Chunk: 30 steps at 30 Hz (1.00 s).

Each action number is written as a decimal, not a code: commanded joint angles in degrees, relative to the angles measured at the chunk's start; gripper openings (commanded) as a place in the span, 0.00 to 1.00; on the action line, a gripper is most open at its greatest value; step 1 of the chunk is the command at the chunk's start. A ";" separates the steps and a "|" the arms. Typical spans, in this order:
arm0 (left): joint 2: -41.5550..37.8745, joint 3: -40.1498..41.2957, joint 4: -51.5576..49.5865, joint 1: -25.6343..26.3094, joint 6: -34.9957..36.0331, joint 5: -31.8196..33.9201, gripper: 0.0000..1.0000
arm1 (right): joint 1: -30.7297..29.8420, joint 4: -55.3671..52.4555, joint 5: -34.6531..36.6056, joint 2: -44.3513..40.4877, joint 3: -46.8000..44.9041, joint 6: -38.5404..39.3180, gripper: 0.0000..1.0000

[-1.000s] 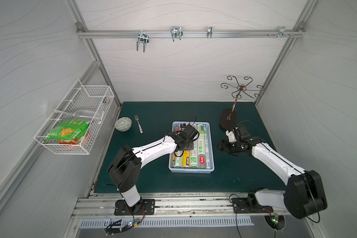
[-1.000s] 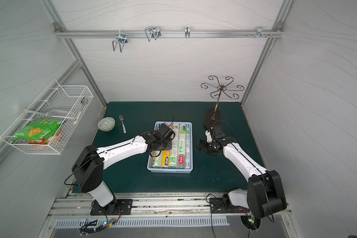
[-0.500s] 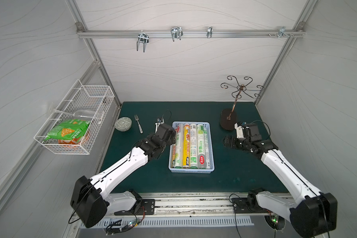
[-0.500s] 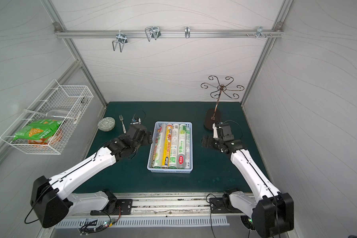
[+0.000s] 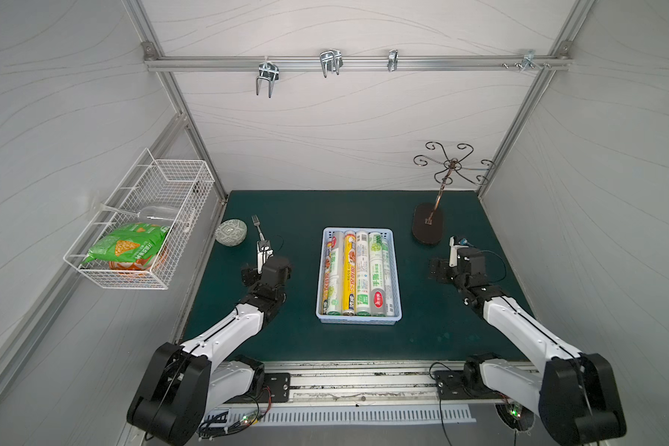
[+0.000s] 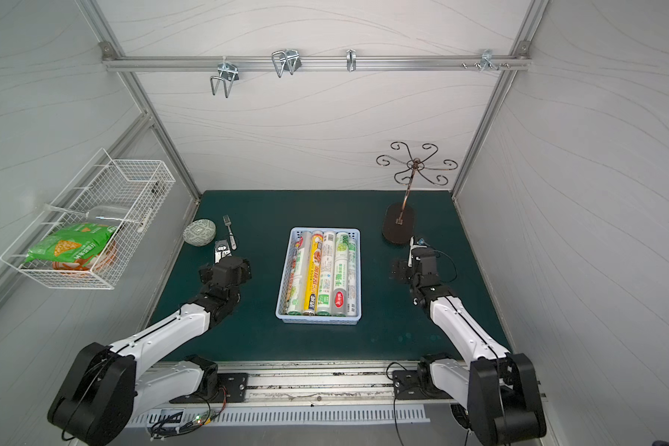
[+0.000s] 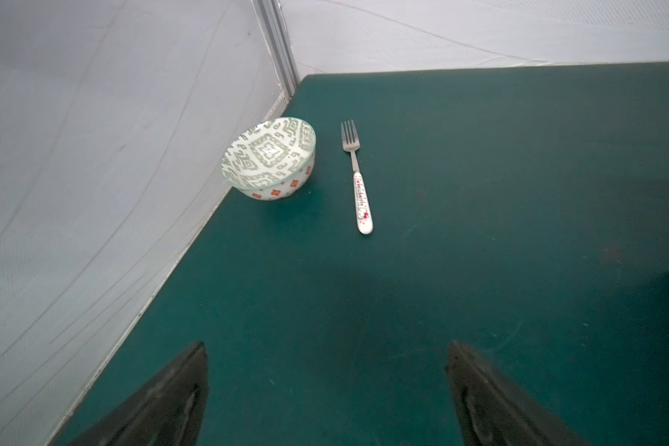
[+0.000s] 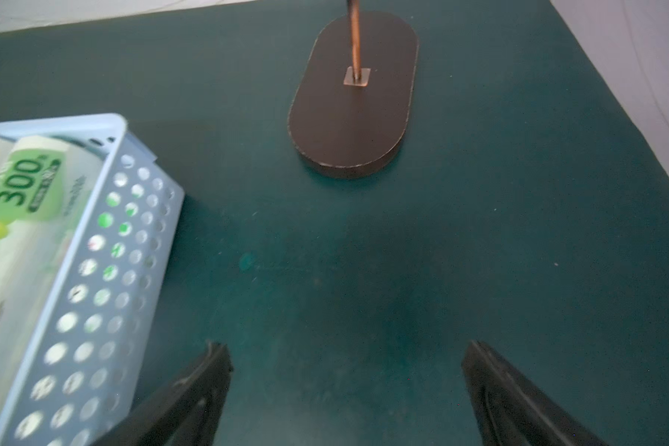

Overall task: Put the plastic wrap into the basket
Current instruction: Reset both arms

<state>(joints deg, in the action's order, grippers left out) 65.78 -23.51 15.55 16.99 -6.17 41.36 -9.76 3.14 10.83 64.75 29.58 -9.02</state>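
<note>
A robot's two arms move over a dark green table (image 5: 298, 336), seen from above and from a camera on each wrist.

The left gripper (image 7: 327, 347) has its two black fingers spread wide with nothing between them, only bare table. Ahead of it, towards the back wall, sit a patterned green-and-white bowl (image 7: 269, 158) and, just beside the bowl, a fork (image 7: 358, 181) with a white printed handle. Neither touches the gripper.

The right gripper (image 8: 346, 347) is also spread wide and holds nothing. Ahead of it stands the dark oval base of a metal hook stand (image 8: 354, 96).

Between the two grippers, apart from both, lies a light-blue basket (image 5: 358, 319) with holes in its sides. The plastic wrap (image 5: 358, 270) is inside it: at least four long rolls lie side by side along its length, one yellow and the others mostly white with green or orange print. In the right wrist view, the basket's corner is well away from the gripper's inner finger.

Well off to the left gripper's outer side, a white wire basket (image 5: 140, 228) on the wall holds a green snack bag (image 5: 126, 247).
</note>
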 commanded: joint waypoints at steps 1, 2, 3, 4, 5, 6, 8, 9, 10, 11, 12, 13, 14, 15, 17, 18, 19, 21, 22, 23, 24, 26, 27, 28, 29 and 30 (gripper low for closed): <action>2.64 1.98 14.59 -3.81 2.27 -0.33 0.99 | 3.70 13.13 -2.47 4.15 -1.57 0.90 0.99; 3.76 2.67 15.66 -5.29 1.25 -1.92 0.99 | 4.92 15.49 -3.13 5.60 -2.22 0.74 0.99; 5.18 3.36 17.14 -6.71 0.55 -3.59 0.98 | 6.08 17.81 -4.00 6.91 -2.94 0.62 0.99; 6.47 3.89 19.81 -7.70 0.96 -4.50 0.98 | 6.93 19.77 -4.87 7.98 -3.50 0.36 0.99; 7.06 3.51 19.77 -7.95 1.31 -4.28 0.99 | 7.92 21.44 -6.32 8.87 -3.95 0.37 0.99; 7.18 3.43 20.20 -8.78 2.26 -6.83 0.98 | 8.62 22.27 -7.20 9.40 -4.25 0.62 0.99; 7.74 3.90 22.42 -10.61 1.36 -9.52 0.99 | 9.24 24.69 -7.91 9.69 -5.24 1.17 0.99; 8.04 4.10 23.33 -11.59 0.52 -11.38 0.99 | 9.39 26.86 -8.27 9.86 -6.02 1.42 0.99; 8.41 4.25 24.55 -12.47 -0.21 -12.49 0.99 | 9.50 28.65 -8.85 10.16 -6.51 1.72 0.99; 9.01 4.64 26.42 -13.40 -0.67 -14.25 0.99 | 9.62 30.54 -9.53 10.91 -6.81 1.91 0.99; 9.96 4.80 28.62 -14.25 -0.83 -16.18 0.99 | 9.74 32.02 -10.04 11.77 -6.82 2.15 0.99; 10.72 4.45 29.19 -15.03 -0.71 -17.70 0.98 | 9.76 33.17 -10.44 12.81 -6.71 2.27 0.99; 11.24 3.68 28.31 -15.60 -0.57 -18.63 0.98 | 9.97 34.24 -11.31 14.05 -6.33 2.29 0.99; 12.15 3.83 29.79 -16.28 -0.39 -20.06 0.98 | 10.11 34.73 -12.11 14.69 -5.99 2.50 0.99; 15.40 5.56 36.53 -17.50 0.18 -23.14 0.98 | 10.24 38.15 -11.88 16.14 -6.39 2.92 0.99; 16.95 6.08 39.06 -17.94 0.45 -25.63 0.97 | 10.54 39.36 -11.87 17.17 -6.47 2.72 0.99; 18.11 5.99 39.90 -17.96 0.84 -26.71 0.98 | 10.80 38.35 -12.58 18.06 -5.74 2.57 0.99; 20.90 4.83 40.05 -17.96 1.63 -28.53 0.97 | 10.78 37.71 -12.75 20.39 -4.14 2.46 0.99; 22.41 4.03 39.94 -17.96 1.98 -28.98 0.97 | 10.46 36.09 -12.61 20.22 -3.53 2.71 0.99; 23.60 3.04 40.24 -17.92 2.63 -29.03 0.97 | 9.80 36.04 -11.44 20.52 -3.27 3.14 0.99; 23.13 1.73 36.50 -17.87 2.45 -29.23 0.98 | 9.34 35.37 -10.86 20.80 -2.79 3.56 0.99; 23.08 -0.03 33.62 -17.87 2.20 -28.80 1.00 | 7.23 37.94 -11.47 22.83 -2.96 6.88 0.99; 23.57 0.66 35.50 -17.87 2.37 -28.81 1.00 | 6.27 42.79 -14.31 26.03 -3.52 9.42 0.99; 23.33 0.41 34.48 -17.87 2.23 -28.80 1.00 | 5.76 42.75 -14.68 26.33 -3.70 10.02 0.99; 22.79 -0.02 32.66 -17.87 2.06 -28.88 1.00 | 5.99 38.68 -14.20 24.64 -3.05 9.43 0.99; 23.01 0.07 33.49 -17.87 2.12 -28.82 1.00 | 6.27 43.10 -14.51 25.96 -3.86 9.30 0.99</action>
<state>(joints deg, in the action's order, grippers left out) 88.75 -21.58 47.33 -0.71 -4.62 13.80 -3.11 41.47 -1.83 89.45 26.02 -2.48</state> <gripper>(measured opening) 0.998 0.989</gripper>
